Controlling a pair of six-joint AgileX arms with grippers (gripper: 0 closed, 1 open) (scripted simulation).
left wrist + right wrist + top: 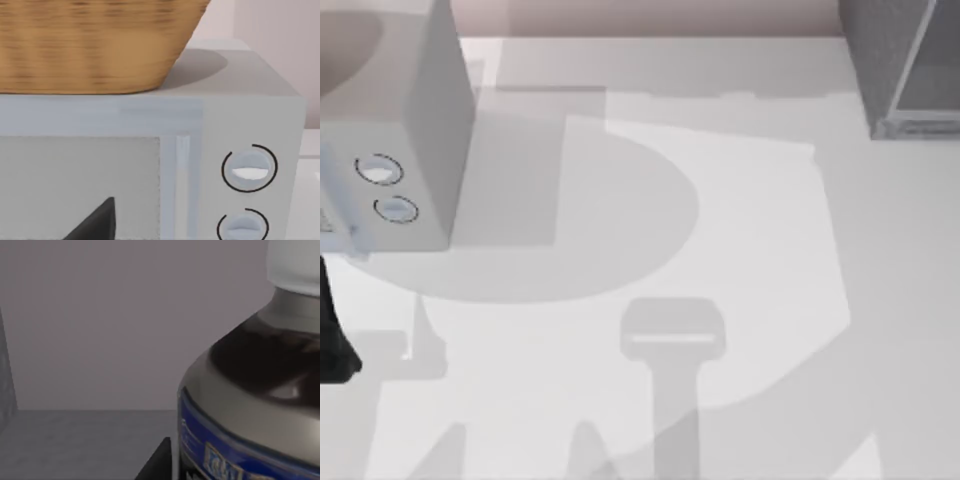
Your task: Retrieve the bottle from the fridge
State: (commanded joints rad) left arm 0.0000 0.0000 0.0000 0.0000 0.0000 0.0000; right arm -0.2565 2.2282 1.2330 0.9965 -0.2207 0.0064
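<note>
The bottle (250, 390) looms close in the right wrist view, with a white cap, a silvery-grey shoulder and a blue label band. It stands on the dark grey floor inside the fridge (75, 440), in front of its plain back wall. A dark part of my right gripper (157, 465) sits right beside the bottle's body. In the top view the fridge (905, 60) is the dark speckled cabinet with a pale frame at the far right corner. My left gripper (95, 225) hangs in front of the light grey box, and its arm (332, 340) is at the table's left edge.
A light grey box with two round dials (410, 120) stands at the far left of the table. A woven basket (90, 45) rests on top of the light grey box (250, 115). The white tabletop (670, 250) stretches between the two boxes.
</note>
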